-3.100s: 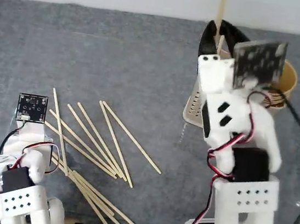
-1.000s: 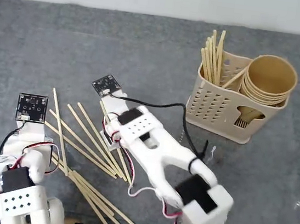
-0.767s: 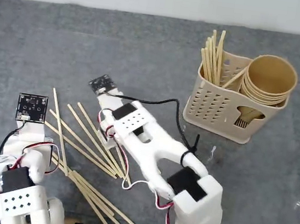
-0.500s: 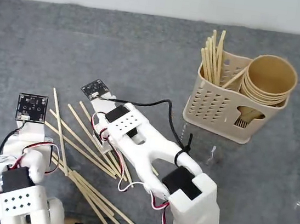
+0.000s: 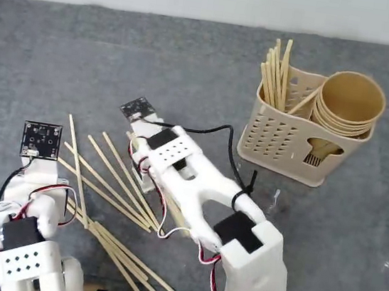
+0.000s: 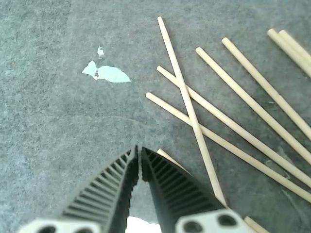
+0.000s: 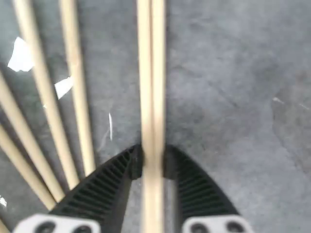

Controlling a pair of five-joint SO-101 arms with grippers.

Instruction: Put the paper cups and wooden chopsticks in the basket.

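Several wooden chopsticks [image 5: 108,177] lie scattered on the grey mat at the front left. The beige basket [image 5: 281,139] stands at the back right, holding a stack of paper cups [image 5: 351,101] and several upright chopsticks [image 5: 276,67]. My right arm [image 5: 177,165] stretches from the front centre to the loose sticks. My right gripper [image 7: 151,154] is low on the mat, shut on a pair of chopsticks [image 7: 150,73] lying side by side. My left gripper [image 6: 139,151] is shut and holds nothing, just above the mat beside other chopsticks [image 6: 189,104].
Small white scraps [image 6: 107,73] lie on the mat near the left gripper, and more scraps [image 7: 63,86] between the sticks by the right one. Open mat [image 5: 84,59] spreads across the back left. The left arm's base [image 5: 22,252] sits at the front left corner.
The right arm has come down from the basket to the loose chopsticks. Over the last second it swung slightly left, then back right. The left arm has not moved.
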